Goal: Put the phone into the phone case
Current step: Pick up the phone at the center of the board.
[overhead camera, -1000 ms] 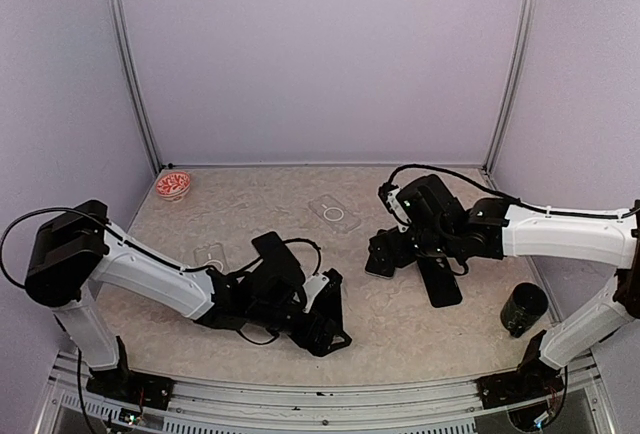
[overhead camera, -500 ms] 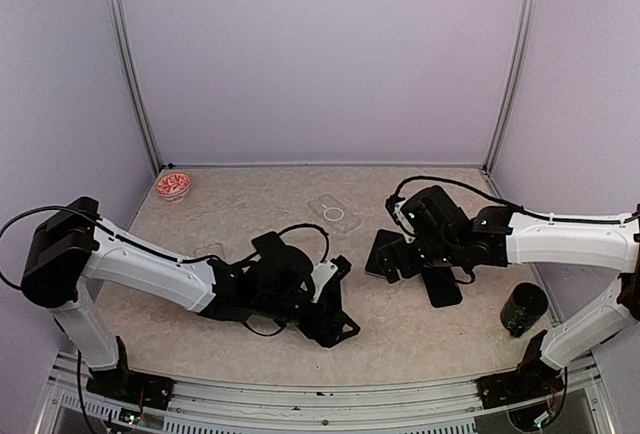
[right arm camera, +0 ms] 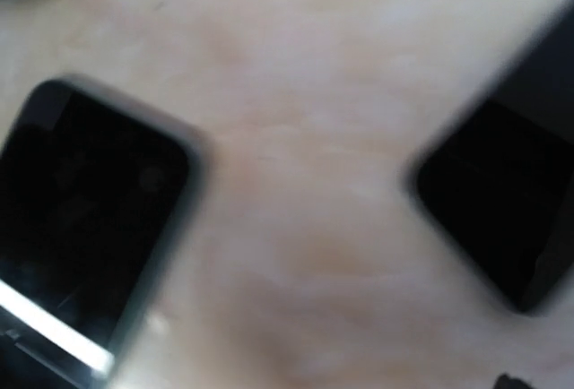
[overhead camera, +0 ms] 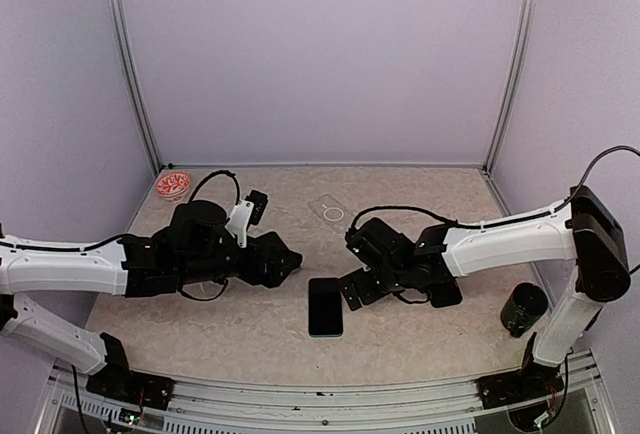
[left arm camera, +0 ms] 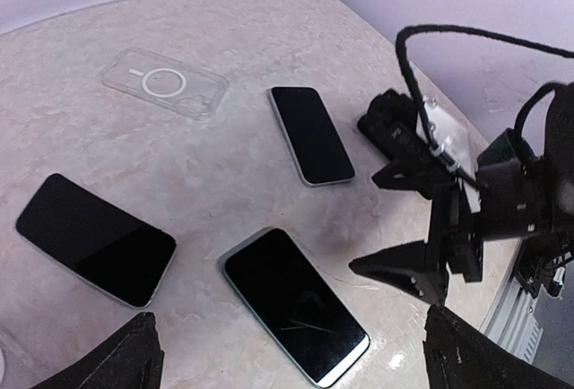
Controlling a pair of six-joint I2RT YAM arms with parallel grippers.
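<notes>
A clear phone case (overhead camera: 335,214) with a ring mark lies at the back middle of the table; it shows as the case (left arm camera: 163,82) in the left wrist view. One dark phone (overhead camera: 325,306) lies face up at the front middle. A second phone (overhead camera: 443,294) is partly under the right arm. The left wrist view shows three phones (left arm camera: 311,133) (left arm camera: 94,237) (left arm camera: 296,304). My left gripper (overhead camera: 285,259) (left arm camera: 296,358) hangs open and empty. My right gripper (overhead camera: 352,289) is open and low over the table between two blurred phones (right arm camera: 81,228) (right arm camera: 502,210), one finger (left arm camera: 399,274) beside a phone.
A red patterned bowl (overhead camera: 173,185) sits at the back left corner. A black cup (overhead camera: 523,308) stands at the front right beside the right arm's base. Purple walls close in the back and both sides, and a metal rail (overhead camera: 320,402) runs along the front.
My left arm has pulled back from the front middle toward the left, uncovering the phone there. My right gripper has moved left and forward, down near that phone. Both stayed open.
</notes>
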